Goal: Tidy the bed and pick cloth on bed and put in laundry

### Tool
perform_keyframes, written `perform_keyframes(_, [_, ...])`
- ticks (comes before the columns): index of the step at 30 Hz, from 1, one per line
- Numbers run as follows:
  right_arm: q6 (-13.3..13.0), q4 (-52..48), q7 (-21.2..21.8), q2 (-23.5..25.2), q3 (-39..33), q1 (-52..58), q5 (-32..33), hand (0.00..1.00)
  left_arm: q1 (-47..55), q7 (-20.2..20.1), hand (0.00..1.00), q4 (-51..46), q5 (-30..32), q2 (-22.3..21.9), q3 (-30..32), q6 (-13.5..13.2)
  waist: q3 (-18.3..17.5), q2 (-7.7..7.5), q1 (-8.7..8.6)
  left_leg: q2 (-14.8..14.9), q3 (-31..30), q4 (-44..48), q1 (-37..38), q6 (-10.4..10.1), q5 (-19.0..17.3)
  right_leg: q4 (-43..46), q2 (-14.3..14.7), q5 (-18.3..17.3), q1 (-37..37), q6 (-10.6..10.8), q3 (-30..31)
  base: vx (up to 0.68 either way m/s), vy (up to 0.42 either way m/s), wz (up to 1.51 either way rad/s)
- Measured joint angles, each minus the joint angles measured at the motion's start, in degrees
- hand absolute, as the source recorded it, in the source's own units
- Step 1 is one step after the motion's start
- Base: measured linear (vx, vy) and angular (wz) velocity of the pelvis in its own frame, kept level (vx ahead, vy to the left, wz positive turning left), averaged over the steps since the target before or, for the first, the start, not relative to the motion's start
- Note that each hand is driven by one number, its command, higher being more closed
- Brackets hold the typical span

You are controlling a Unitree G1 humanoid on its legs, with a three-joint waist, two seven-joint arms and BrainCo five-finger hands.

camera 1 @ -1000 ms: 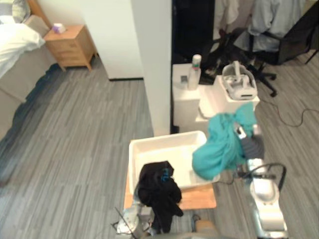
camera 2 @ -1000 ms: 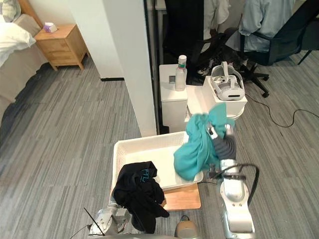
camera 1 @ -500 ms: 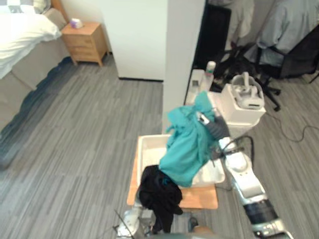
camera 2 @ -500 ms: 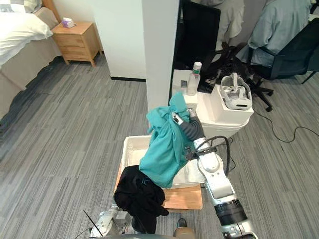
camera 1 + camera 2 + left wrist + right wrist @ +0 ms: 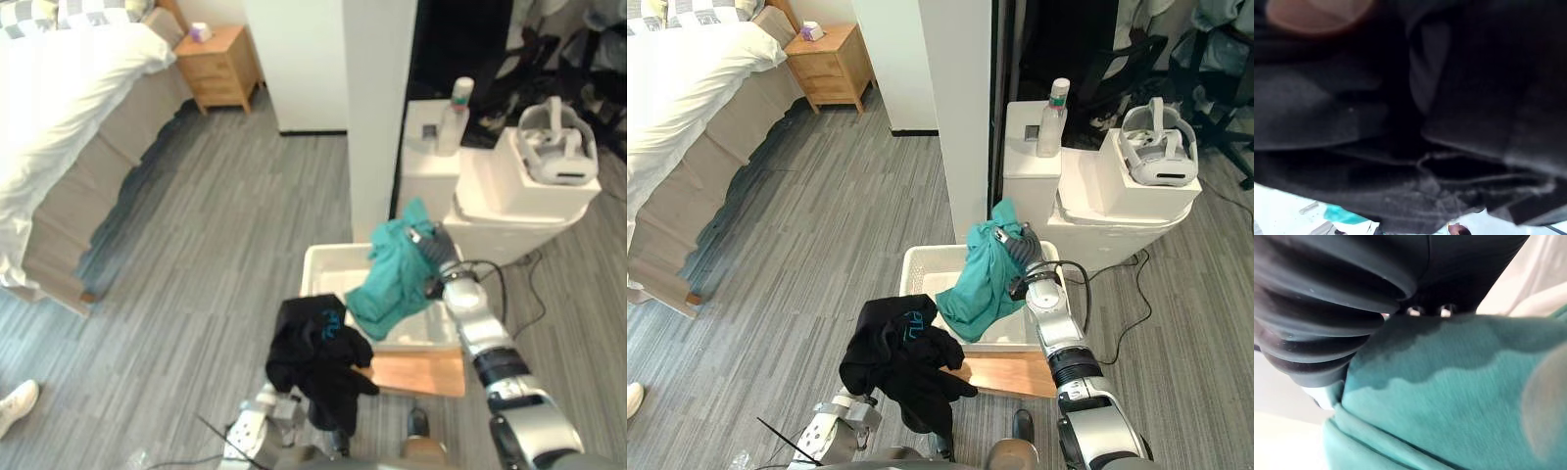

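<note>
Teal cloth (image 5: pixel 982 284) hangs over the basket (image 5: pixel 921 259), my right hand (image 5: pixel 1017 247) opening at its top. Black cloth (image 5: pixel 901 357) covers my left hand just outside the basket's near corner, so I cannot tell that grip. I judge the black cloth's drop is still to do.

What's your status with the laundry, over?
Right hand releasing teal cloth, hanging over white basket. Black cloth draped over left arm. Path to basket looks open.
</note>
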Motion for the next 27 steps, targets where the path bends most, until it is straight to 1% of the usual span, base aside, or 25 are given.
perform_keyframes(2, [0.05,0.59,-0.01,0.65,-1.17,0.63,-1.03,0.0,-1.06,0.15,1.0,-1.4,0.16,0.26,0.19,-0.09,-0.01,0.01,-0.04,0.13,0.09,0.23,0.0,-0.09,0.06,-0.01,0.09,0.0,0.07,0.0,0.0,0.05,-0.026,0.03])
perform_keyframes(5, [0.05,0.4,-0.17,1.03,-1.32,3.11,-3.17,0.0,-1.48,0.46,1.0,-4.91,0.53,0.22,1.21,-1.58,-0.01,0.01,-0.02,0.18,0.3,0.37,0.45,-0.13,0.03,0.0,0.11,0.0,0.62,0.0,0.03,0.0,0.0,0.0])
perform_keyframes(6, [0.05,-0.65,-0.59,1.28,-1.18,4.85,-4.44,0.0,-1.62,1.19,1.0,-6.24,0.71,0.27,2.09,-2.1,0.02,-0.03,-0.05,0.18,0.34,0.22,1.02,-0.14,-0.01,0.01,0.1,0.0,1.12,0.0,0.04,-0.03,-0.001,-0.05])
perform_keyframes(8, [0.04,-4.59,-1.83,2.21,-0.77,7.79,-7.67,0.0,-2.36,2.0,1.0,-8.47,0.86,0.31,4.83,-2.76,0.11,-0.17,-0.14,0.19,0.77,0.09,1.42,-0.13,-0.07,0.02,0.11,0.0,1.32,0.0,0.31,-0.05,0.002,-0.1])
perform_keyframes(10, [-0.08,-9.24,-2.82,2.94,0.95,10.21,-13.56,0.0,-4.62,3.87,1.0,-11.47,1.41,0.6,8.66,-4.49,0.59,-0.93,-0.25,0.25,1.67,0.07,1.87,-0.18,-0.45,0.02,0.23,-0.02,1.31,0.01,1.44,-0.09,0.004,-0.21])
perform_keyframes(11, [-0.12,-10.47,-3.39,3.07,1.3,10.83,-14.88,0.0,-5.36,4.16,1.0,-12.26,1.45,0.84,9.3,-4.88,0.62,-1.11,-0.26,0.3,1.88,0.02,1.94,0.01,-0.59,0.02,0.28,-0.02,1.31,0.02,1.59,-0.1,0.003,-0.17])
perform_keyframes(12, [-0.25,-11.76,-4.4,3.32,1.73,11.45,-17.5,0.0,-6.49,5.01,1.0,-13.4,1.96,1.17,9.98,-5.62,0.62,-1.39,-0.27,0.32,2.17,-0.11,1.98,0.11,-0.66,0.04,0.29,-0.02,1.31,0.02,1.66,-0.12,0.003,-0.14])
perform_keyframes(13, [-0.26,-13.27,-5.89,3.92,1.76,12.21,-21.43,0.0,-8.67,6.33,1.0,-15.12,2.24,1.71,10.32,-6.81,0.6,-1.89,-0.44,0.34,2.87,-0.35,2.29,0.13,-0.67,0.05,0.3,-0.01,1.3,0.02,1.95,-0.11,0.005,-0.14])
perform_keyframes(15, [-0.26,-13.82,-7.04,4.16,1.73,12.63,-24.35,0.0,-10.87,6.89,1.0,-16.26,2.94,2.28,10.55,-7.63,0.52,-2.26,-0.51,0.34,3.07,-0.4,2.67,0.14,-0.68,0.09,0.32,-0.01,1.5,0.02,2.22,-0.06,0.006,-0.13])
perform_keyframes(16, [-0.1,-15.25,-8.01,4.11,1.4,13.45,-26.22,0.0,-13.11,7.9,1.0,-16.92,3.11,2.53,11.16,-8.13,0.49,-2.57,-0.76,0.34,3.42,-0.41,2.96,0.14,-0.67,0.08,0.34,0.01,1.73,0.02,2.4,-0.03,0.009,-0.07])
perform_keyframes(17, [-0.09,-15.55,-8.29,4.13,1.33,13.59,-26.57,0.0,-13.6,8.01,1.0,-16.91,3.11,2.53,11.41,-8.29,0.45,-2.63,-0.8,0.34,3.48,-0.41,3.01,0.14,-0.67,0.08,0.36,0.02,1.73,0.04,2.46,-0.03,0.011,-0.09])
perform_keyframes(18, [0.01,-16.33,-9.2,4.13,1.12,13.77,-27.68,0.0,-15.22,9.08,1.0,-16.91,3.17,2.54,12.56,-8.6,0.41,-2.86,-1.03,0.4,3.76,-0.41,3.16,0.14,-0.66,0.07,0.44,0.09,1.72,0.02,2.78,-0.02,0.006,-0.13])
perform_keyframes(19, [0.17,-17.62,-10.1,4.14,0.46,14.21,-27.81,0.0,-17.23,10.75,1.0,-16.65,4.23,2.56,13.97,-8.72,0.35,-3.16,-1.37,0.53,4.2,-0.4,3.4,0.13,-0.65,0.04,0.62,0.42,1.72,-0.01,3.09,-0.01,-0.001,-0.17])
perform_keyframes(21, [0.23,-19.3,-11.44,4.13,-1.84,15.44,-28.07,0.0,-21.01,13.35,1.0,-15.13,7.13,2.92,15.37,-9.25,0.08,-3.67,-1.48,0.74,4.56,-0.29,3.68,0.17,-0.61,0.01,0.91,0.56,1.82,-0.13,3.34,0.01,-0.015,-0.13])
perform_keyframes(22, [0.45,-20.11,-12.33,4.12,-3.84,16.05,-28.14,0.0,-24.02,15.68,1.0,-12.31,9.76,3.41,16.13,-9.67,-0.11,-4.01,-1.59,0.94,4.81,-0.09,4.0,0.41,-0.42,0.0,1.11,0.69,1.99,-0.25,3.45,0.02,-0.02,-0.1])
perform_keyframes(23, [0.66,-20.34,-12.76,4.11,-4.81,16.17,-28.14,0.0,-25.47,16.67,1.0,-10.56,10.48,3.62,16.55,-9.73,-0.25,-4.21,-1.72,1.01,5.03,-0.09,4.13,0.39,-0.41,0.0,1.2,0.72,2.02,-0.26,3.62,0.01,-0.023,-0.19])
perform_keyframes(24, [0.96,-21.1,-13.63,4.05,-7.09,16.54,-27.64,0.0,-28.61,18.78,1.0,-6.18,12.84,4.16,16.89,-9.73,-0.4,-4.48,-1.82,1.18,5.7,-0.09,4.4,0.36,-0.42,-0.07,1.42,0.85,2.02,-0.37,4.54,-0.01,-0.019,-0.25])
perform_keyframes(25, [1.12,-22.89,-14.36,3.98,-9.28,17.74,-27.17,0.0,-31.59,20.5,1.0,-1.44,15.9,5.0,16.73,-9.06,-0.58,-4.78,-2.11,1.24,6.21,-0.12,4.53,0.17,-0.55,-0.44,1.53,1.07,2.05,-0.45,4.93,-0.02,-0.017,-0.24])
perform_keyframes(26, [1.15,-23.58,-15.03,3.98,-10.09,18.33,-26.81,0.0,-32.87,21.4,1.0,0.69,17.92,5.42,16.66,-8.45,-0.68,-4.95,-2.59,1.26,6.38,-0.14,4.52,0.03,-0.64,-0.68,1.57,1.2,2.06,-0.5,5.11,-0.02,-0.013,-0.21])
perform_keyframes(27, [1.15,-24.62,-16.04,3.95,-11.12,19.56,-25.85,0.0,-34.93,22.65,1.0,4.59,21.09,6.29,16.53,-7.33,-0.88,-5.3,-3.7,1.33,6.81,-0.29,4.5,-0.04,-0.69,-1.03,1.69,1.5,1.98,-0.58,5.8,-0.03,-0.013,-0.29])
